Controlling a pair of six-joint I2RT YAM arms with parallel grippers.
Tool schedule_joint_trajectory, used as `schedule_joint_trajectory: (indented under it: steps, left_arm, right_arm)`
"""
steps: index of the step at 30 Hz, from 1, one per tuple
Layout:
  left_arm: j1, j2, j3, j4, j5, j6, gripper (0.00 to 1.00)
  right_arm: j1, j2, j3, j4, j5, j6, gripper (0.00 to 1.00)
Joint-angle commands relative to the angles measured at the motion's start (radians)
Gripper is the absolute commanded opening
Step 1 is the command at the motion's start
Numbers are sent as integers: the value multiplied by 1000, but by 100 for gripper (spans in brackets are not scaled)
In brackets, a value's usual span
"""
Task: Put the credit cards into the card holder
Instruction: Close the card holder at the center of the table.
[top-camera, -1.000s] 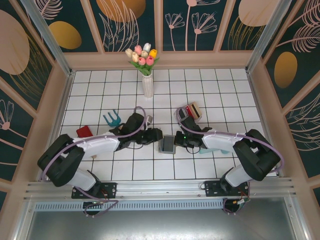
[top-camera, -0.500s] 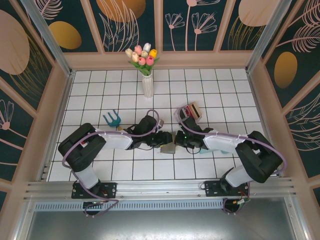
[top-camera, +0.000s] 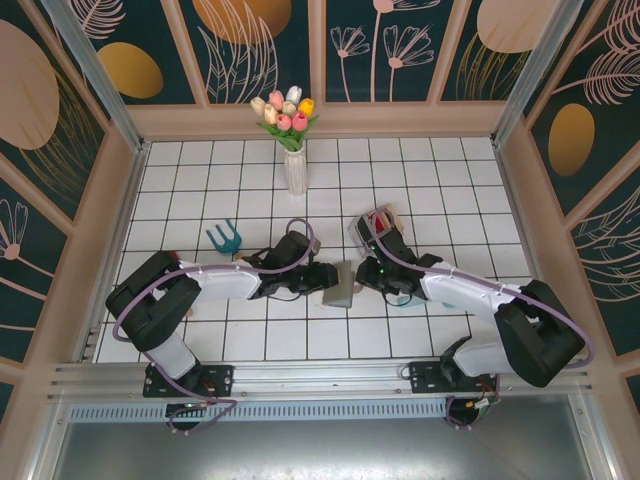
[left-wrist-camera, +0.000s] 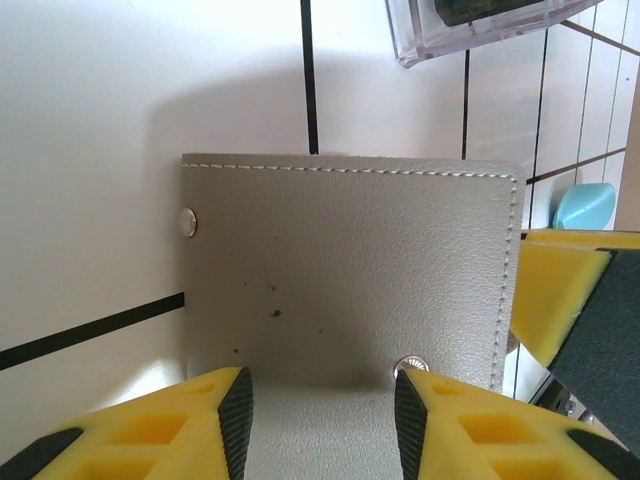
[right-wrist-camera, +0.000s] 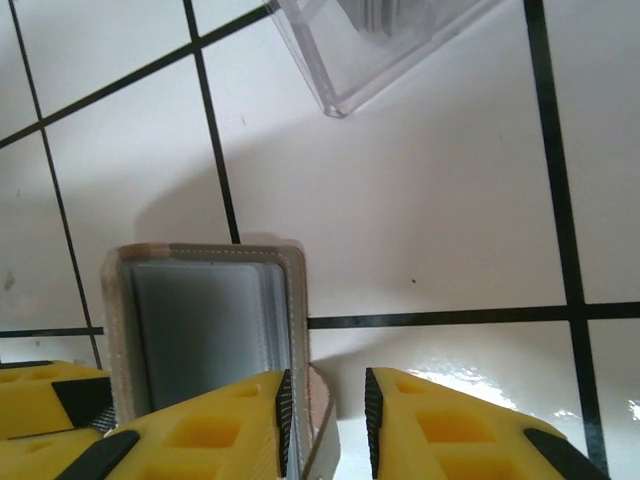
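Card holder (top-camera: 341, 288) sits at the middle of the white tiled table (top-camera: 450, 190) in my overhead view, propped up and leaning rather than lying flat. My left tool (top-camera: 322, 279) comes in from the left of the frame and meets its left edge. My right tool (top-camera: 363, 276) is just beside its right edge. Above and right of them stands a clear plastic rack (top-camera: 385, 228) with red and tan credit cards (top-camera: 380, 216) in it. A white vase of tulips (top-camera: 295, 165) is at upper centre, and a small blue fork (top-camera: 226, 236) lies left of centre.

On the left wrist view, the holder's grey stitched face takes the middle, with one snap stud at its left edge and another low down. My two yellow fingers (left-wrist-camera: 150, 435) rise from the bottom with grey leather in the gap between them. They stand apart, but I cannot tell whether they press on it. A corner of the rack is at top right, a light blue object (left-wrist-camera: 585, 205) is at the right, and a yellow finger of my right tool is below it.

On the right wrist view, I look into the holder's open end at lower left, with grey layers stacked inside. One wall of it runs between my yellow fingers (right-wrist-camera: 210, 430). These jaws are apart, with a clear gap between the wall and the right-hand finger. The rack's corner is at the top.
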Motion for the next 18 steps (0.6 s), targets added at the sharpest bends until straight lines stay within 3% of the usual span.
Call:
schedule_joint_trajectory:
  steps: [1,18]
  left_arm:
    - [-1,12,28,-27,-3,27,44]
    - [-2,22,38,-44,2,34,43]
  right_arm:
    - [-2,-32,-2,-56,-3,-19,29]
    - [-4,-60,-32,-30,-69,-26,21]
